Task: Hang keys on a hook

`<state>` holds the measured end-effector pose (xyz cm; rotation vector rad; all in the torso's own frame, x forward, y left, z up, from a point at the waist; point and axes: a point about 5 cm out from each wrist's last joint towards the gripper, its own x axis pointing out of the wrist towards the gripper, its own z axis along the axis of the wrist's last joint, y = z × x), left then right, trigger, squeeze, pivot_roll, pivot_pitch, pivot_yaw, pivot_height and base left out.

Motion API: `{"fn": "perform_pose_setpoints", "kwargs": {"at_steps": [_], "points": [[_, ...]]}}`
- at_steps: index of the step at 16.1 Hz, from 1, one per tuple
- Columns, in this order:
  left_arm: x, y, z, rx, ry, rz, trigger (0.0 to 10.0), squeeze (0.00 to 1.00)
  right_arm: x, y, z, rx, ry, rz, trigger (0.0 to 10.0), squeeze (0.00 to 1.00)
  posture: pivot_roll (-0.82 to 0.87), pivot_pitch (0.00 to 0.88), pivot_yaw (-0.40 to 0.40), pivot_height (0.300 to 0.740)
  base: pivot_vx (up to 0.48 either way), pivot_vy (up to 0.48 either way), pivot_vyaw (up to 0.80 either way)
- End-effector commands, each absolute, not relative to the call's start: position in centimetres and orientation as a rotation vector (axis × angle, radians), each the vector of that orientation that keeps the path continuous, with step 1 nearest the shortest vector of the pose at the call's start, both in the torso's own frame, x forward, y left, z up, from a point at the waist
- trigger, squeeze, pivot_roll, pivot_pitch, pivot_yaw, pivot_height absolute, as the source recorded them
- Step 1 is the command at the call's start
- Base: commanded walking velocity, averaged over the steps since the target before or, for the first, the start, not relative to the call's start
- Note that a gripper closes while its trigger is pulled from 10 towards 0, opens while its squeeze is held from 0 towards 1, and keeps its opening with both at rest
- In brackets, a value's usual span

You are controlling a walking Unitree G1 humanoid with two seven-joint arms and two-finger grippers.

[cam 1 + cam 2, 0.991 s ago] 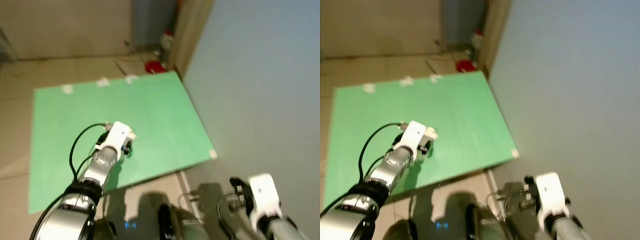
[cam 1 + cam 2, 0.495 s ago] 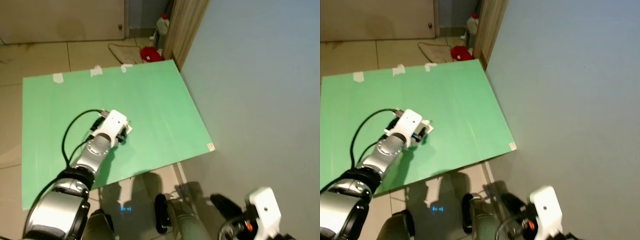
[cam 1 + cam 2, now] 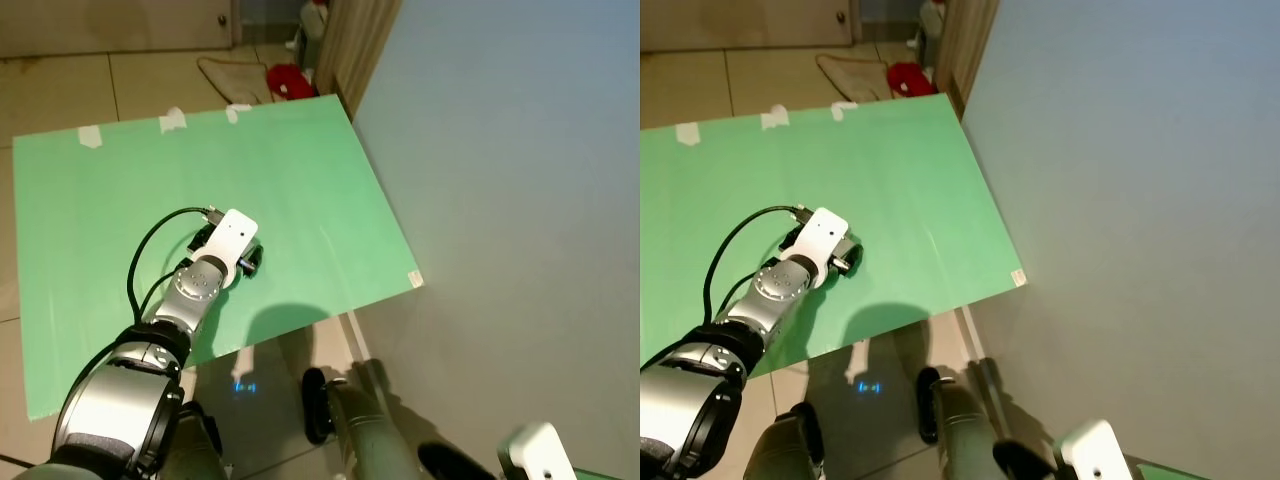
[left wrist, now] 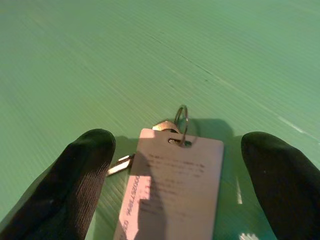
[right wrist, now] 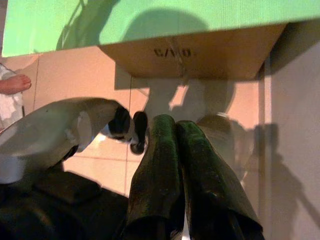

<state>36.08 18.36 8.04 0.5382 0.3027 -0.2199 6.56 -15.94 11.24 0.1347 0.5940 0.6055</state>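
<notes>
- My left gripper hangs low over the flat green corrugated sheet on top of a cardboard box, its two black fingers spread wide with nothing between them gripped

- The keys on their split metal ring with the pale rectangular printed tag lie flat on that green sheet, directly between the spread fingers; the tag sits central in the gap and touches neither finger, as far as I can see

- The tag's long axis runs along the gripper's own pointing direction, with the metal ring at the far end, away from the wrist, and a key blade poking out sideways towards one finger

- My reading: the fingers straddle the tag's short width, so a straight drop and a squeeze should catch it; the left arm is plainly the nearer one, already over the sheet

- My right gripper hangs idle off the sheet's near edge, beside the plain grey-blue wall, its two black fingers pressed together and carrying nothing

- Count on the green sheet: one key bunch, one tag, one ring, at least one key blade; others may hide under the tag

- Past the sheet's far corner lie one red cloth-like object and one beige rag on the floor; three strips of pale tape hold the sheet's far edge

- I can make out no hook here, so I judge the pick-up is the step in hand and the hanging is yet to come
</notes>
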Motion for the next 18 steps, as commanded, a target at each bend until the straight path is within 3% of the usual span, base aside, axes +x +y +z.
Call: {"fn": "perform_pose_setpoints", "kwargs": {"at_steps": [1, 5, 6, 7, 8, 18], "points": [[35.9, 18.2, 7.6, 0.542, 0.325, -0.238, 10.0, 0.00, 5.9, -16.3, 11.3, 0.126, 0.622, 0.598, 10.0, 0.00, -0.51, 0.450, -0.200, 0.722, 0.000, 0.000, 0.00], [36.0, 18.0, 7.8, 0.570, 0.317, -0.247, 10.0, 0.00, 5.5, -16.1, 11.2, 0.138, 0.633, 0.583, 10.0, 0.00, -0.51, 0.459, -0.200, 0.722, 0.000, 0.000, 0.00], [36.1, 17.7, 7.8, 0.566, 0.316, -0.258, 7.8, 0.00, 5.5, -16.1, 11.1, 0.141, 0.634, 0.580, 10.0, 0.00, -0.51, 0.459, -0.200, 0.722, 0.000, 0.000, 0.00], [36.1, 17.5, 7.8, 0.561, 0.315, -0.261, 6.5, 0.00, 5.4, -16.1, 11.1, 0.144, 0.633, 0.579, 10.0, 0.00, -0.51, 0.458, -0.199, 0.722, 0.000, 0.000, 0.00], [36.1, 17.1, 7.7, 0.552, 0.313, -0.274, 0.3, 0.00, 5.5, -16.0, 11.1, 0.146, 0.631, 0.578, 10.0, 0.00, -0.51, 0.456, -0.199, 0.722, 0.000, 0.000, 0.00], [36.1, 16.7, 7.7, 0.550, 0.312, -0.290, 0.0, 0.00, 5.6, -16.1, 10.8, 0.146, 0.637, 0.579, 10.0, 0.00, -0.50, 0.456, -0.209, 0.722, 0.000, 0.000, 0.00]]}}
